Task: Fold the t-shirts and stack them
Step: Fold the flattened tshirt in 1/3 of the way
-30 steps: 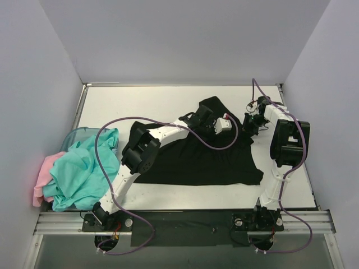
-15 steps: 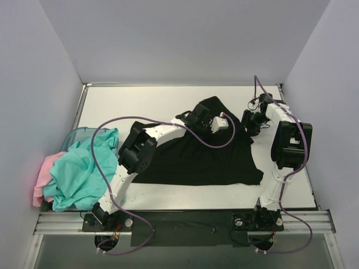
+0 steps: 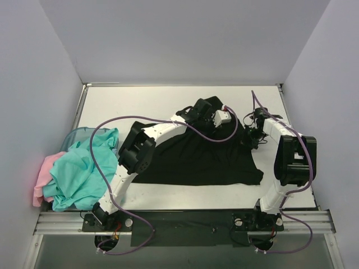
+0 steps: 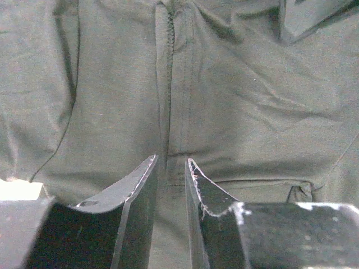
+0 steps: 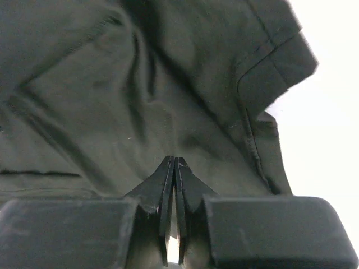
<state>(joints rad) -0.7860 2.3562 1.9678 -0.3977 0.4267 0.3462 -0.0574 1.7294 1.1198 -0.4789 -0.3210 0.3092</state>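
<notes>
CHANGE: left hand (image 4: 171,161) raised slightly over far part of black t-shirt (image 3: 196,159), fingers eased apart over seam | right hand (image 5: 175,159) brought to its right edge, clenched, pinch unconfirmed | STATUS: shirt spread on worktop (image 3: 140,106), fold judged not begun

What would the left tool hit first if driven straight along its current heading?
Most likely the black t-shirt: the left tool points at its stitched seam, tips slightly apart. Depth is unclear from the wrist view.
</notes>
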